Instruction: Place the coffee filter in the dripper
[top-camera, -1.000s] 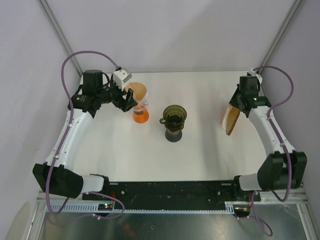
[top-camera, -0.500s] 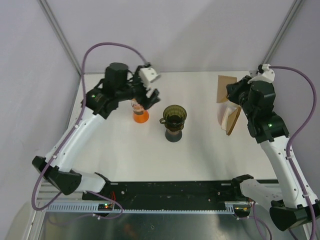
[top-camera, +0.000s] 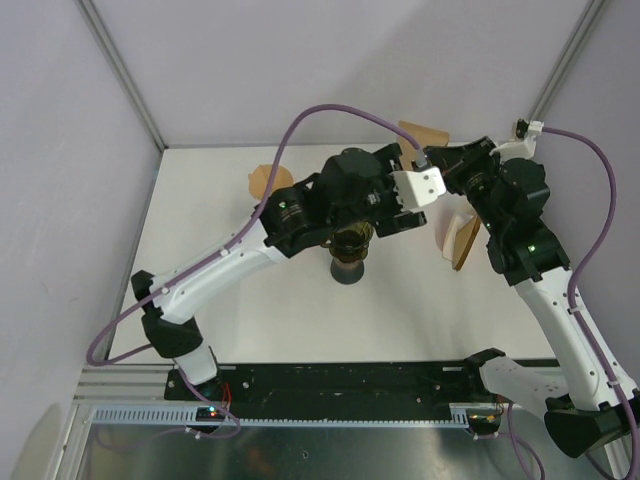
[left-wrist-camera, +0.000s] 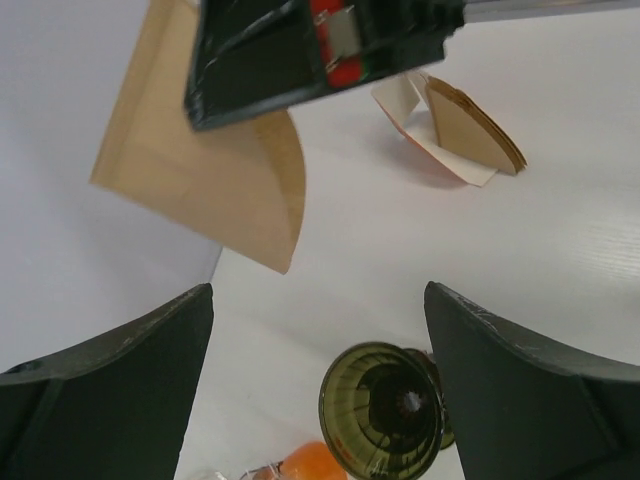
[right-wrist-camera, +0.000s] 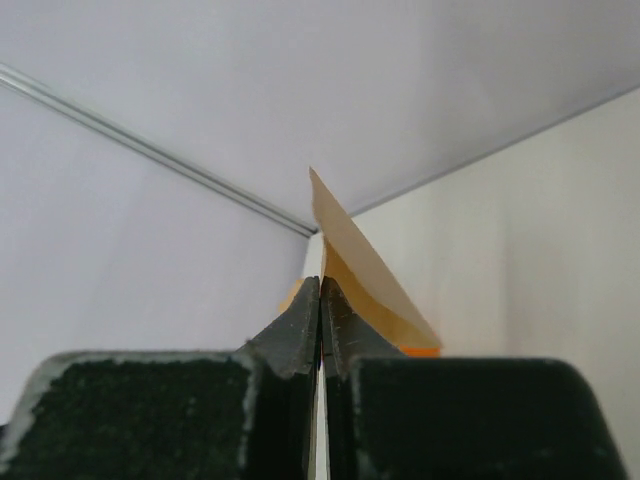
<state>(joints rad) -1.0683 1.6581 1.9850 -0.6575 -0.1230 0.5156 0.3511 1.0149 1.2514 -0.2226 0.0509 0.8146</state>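
Note:
The dark green glass dripper (top-camera: 349, 256) stands mid-table, largely hidden under my left arm; it shows from above in the left wrist view (left-wrist-camera: 385, 415). My left gripper (top-camera: 395, 214) is open and empty above it (left-wrist-camera: 318, 295). My right gripper (top-camera: 445, 162) is shut on a brown paper coffee filter (top-camera: 420, 135), held in the air at the back, right of the dripper. The filter hangs from the right gripper in the left wrist view (left-wrist-camera: 215, 185), and the jaws pinch its edge in the right wrist view (right-wrist-camera: 365, 285).
A stack of brown filters in a white holder (top-camera: 462, 240) stands on the right (left-wrist-camera: 470, 130). An orange stand with a tan cone (top-camera: 263, 180) is at the back left, behind my left arm. The two arms are close together near the back middle.
My left arm has swung right from the orange stand to above the dripper. My right gripper has carried the filter up and to the left, toward the back middle.

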